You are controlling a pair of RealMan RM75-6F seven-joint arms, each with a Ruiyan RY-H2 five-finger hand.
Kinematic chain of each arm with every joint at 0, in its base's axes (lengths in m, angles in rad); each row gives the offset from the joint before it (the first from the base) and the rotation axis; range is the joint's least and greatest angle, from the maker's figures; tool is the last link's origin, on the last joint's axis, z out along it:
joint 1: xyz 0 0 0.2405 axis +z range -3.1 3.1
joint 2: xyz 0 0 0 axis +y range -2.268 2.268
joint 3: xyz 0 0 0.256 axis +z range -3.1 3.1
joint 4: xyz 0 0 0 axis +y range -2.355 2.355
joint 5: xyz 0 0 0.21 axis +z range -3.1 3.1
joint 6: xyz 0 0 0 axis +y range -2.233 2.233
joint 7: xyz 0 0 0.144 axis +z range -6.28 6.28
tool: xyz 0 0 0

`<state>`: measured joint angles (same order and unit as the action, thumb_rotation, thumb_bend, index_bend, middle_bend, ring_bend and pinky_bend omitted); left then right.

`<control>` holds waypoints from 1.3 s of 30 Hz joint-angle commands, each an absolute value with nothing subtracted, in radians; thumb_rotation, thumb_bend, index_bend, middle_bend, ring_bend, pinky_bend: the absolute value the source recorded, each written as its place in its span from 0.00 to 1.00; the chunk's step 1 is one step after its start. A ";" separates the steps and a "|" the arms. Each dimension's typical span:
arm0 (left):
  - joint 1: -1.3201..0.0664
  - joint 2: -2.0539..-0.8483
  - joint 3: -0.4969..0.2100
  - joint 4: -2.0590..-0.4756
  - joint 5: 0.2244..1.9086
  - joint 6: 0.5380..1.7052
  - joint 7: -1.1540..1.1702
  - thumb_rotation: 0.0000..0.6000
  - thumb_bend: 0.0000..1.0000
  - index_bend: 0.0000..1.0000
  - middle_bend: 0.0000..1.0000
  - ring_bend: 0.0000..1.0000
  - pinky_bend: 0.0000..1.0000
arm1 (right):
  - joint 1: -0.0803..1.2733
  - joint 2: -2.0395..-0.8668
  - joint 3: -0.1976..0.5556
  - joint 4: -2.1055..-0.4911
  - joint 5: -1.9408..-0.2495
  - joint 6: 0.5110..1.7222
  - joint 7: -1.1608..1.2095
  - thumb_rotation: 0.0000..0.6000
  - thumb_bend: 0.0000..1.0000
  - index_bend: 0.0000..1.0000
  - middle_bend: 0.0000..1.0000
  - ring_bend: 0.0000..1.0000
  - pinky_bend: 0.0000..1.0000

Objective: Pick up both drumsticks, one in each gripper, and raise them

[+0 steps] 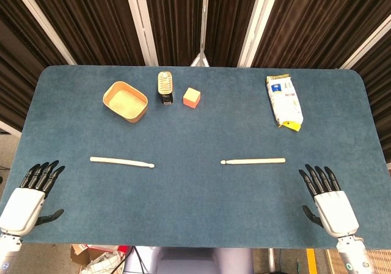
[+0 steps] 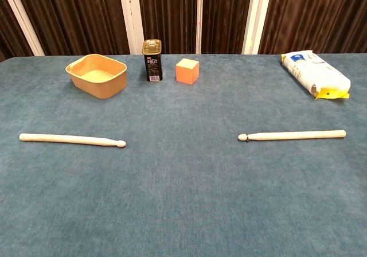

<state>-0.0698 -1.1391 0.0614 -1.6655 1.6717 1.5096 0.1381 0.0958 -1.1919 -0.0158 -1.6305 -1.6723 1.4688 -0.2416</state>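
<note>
With both hands empty and fingers spread at the near corners, the left hand (image 1: pixel 24 200) should reach for the left drumstick (image 1: pixel 121 161) and the right hand (image 1: pixel 330 203) for the right drumstick (image 1: pixel 253 161), each gripping the thick outer end

A: Where does the head view look from?

B: High above the near edge, facing down and forward. It takes in the whole table (image 1: pixel 195 225), curtains across the top of the frame, floor along the bottom.

A: And the chest view?

B: Low and close, facing forward across the cloth to the curtains.

A: What do both share?

B: The table's middle and far part: bowl (image 1: pixel 125 101) upper left, bag (image 1: pixel 284 100) upper right.
</note>
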 commanded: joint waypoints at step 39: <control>-0.076 -1.144 0.054 -1.661 1.674 1.504 0.148 1.00 0.07 0.00 0.00 0.00 0.00 | 0.475 -1.719 0.208 -1.166 -1.252 1.081 -0.636 1.00 0.31 0.45 0.44 0.80 0.82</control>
<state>-0.0764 -1.1442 0.0538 -1.6608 1.6745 1.5044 0.1478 0.4644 -1.7043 0.2058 -1.1874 -1.2582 1.0856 -0.6404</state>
